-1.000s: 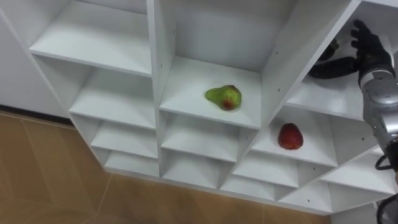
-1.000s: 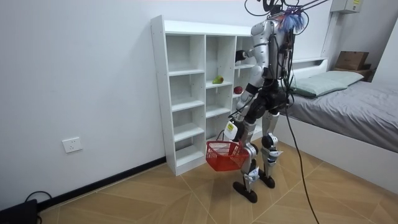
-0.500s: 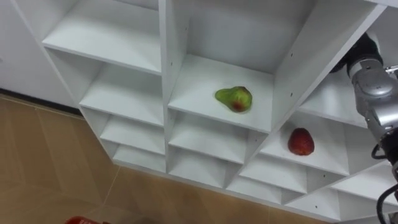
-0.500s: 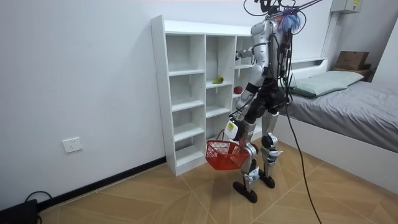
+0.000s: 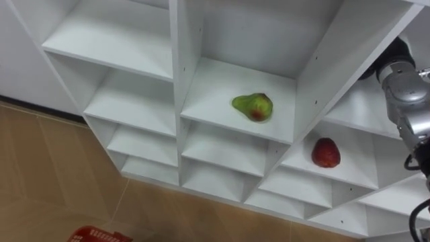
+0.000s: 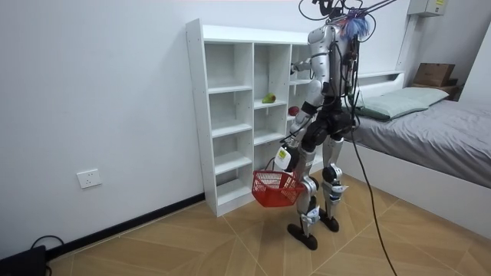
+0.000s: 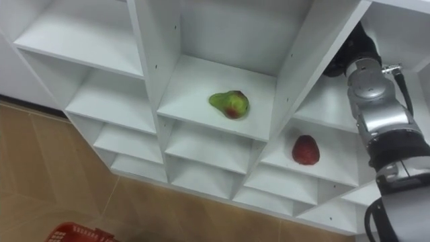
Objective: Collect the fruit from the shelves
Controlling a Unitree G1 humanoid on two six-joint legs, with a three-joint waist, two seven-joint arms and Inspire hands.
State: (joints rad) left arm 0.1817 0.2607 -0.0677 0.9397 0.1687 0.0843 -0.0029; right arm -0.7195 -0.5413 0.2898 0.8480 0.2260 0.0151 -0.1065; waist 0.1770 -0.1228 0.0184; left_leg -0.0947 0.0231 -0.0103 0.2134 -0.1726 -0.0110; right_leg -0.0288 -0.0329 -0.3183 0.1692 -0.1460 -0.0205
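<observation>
Right hand (image 7: 355, 48) was extended into the upper compartment of the right column of the closet (image 5: 127, 47). Its fingers were hidden behind the upright divider (image 5: 336, 60), so it could not be told whether they were spread or closed. In the room view the left hand (image 6: 283, 158) hung at the robot's side with its fingers hooked on the handle of the red basket (image 6: 275, 189), which hung below it.

2 fruits lay on the shelves. A green pear (image 5: 253, 106) with a red blush rested on its side in the middle column. A red fruit (image 5: 326, 152) sat 1 shelf lower in the right column, directly under the compartment holding the right hand. Neither fruit was touched.

Both fruits were judged light, firm and smooth-skinned, and therefore somewhat slippery and likely to bruise under a hard pinch. The pear would best be taken across its wide belly rather than its narrow neck. The rounder red fruit could roll if nudged, so a wrap around its middle from the front was advisable.
</observation>
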